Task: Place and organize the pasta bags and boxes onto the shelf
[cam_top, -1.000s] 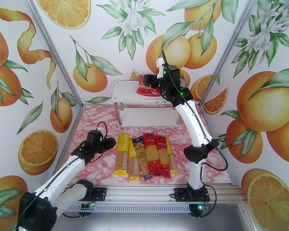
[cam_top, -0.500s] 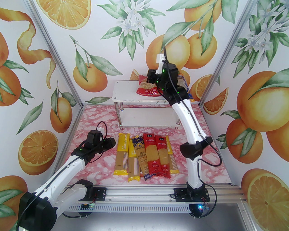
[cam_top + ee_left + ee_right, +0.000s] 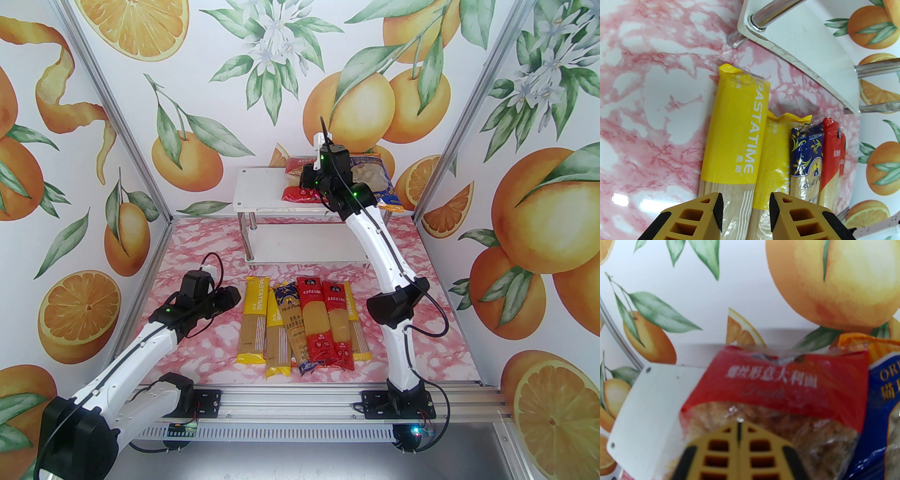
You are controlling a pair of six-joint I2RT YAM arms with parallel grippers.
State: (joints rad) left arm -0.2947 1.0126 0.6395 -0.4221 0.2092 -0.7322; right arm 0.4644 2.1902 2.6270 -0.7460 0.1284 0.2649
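- Pasta packets in a robot cell papered with oranges: a red bag [image 3: 293, 192] of short pasta lies on the top board of the shelf [image 3: 260, 192], touching a blue bag [image 3: 375, 180] on its right
- Six long spaghetti packs lie side by side on the pink marbled table [image 3: 201, 262] in front of the shelf: a yellow spaghetti pack [image 3: 253, 323] at the left, another yellow, a dark blue pack [image 3: 293, 323], two red packs [image 3: 311, 318], and a yellow one at the far right
- Right gripper [image 3: 305, 185] sits over the red bag with its fingers pressed together; whether any film is nipped between them cannot be told
- Left gripper [image 3: 232, 297] hangs low beside the row, jaws apart, holding nothing
- Handling, as a judgement: the bags look light, soft and slick, with loose contents that shift, so nudging them flat or pinching a sealed end suits them; the spaghetti packs look stiff lengthwise but brittle, best taken across the narrow width near the middle
- Right wrist view adds the closed fingertips over the red bag's clear window, and the orange top edge of the blue one
- Left wrist view adds the open jaws poised over the yellow spaghetti pack's clear part, and the shelf's lower board close beyond
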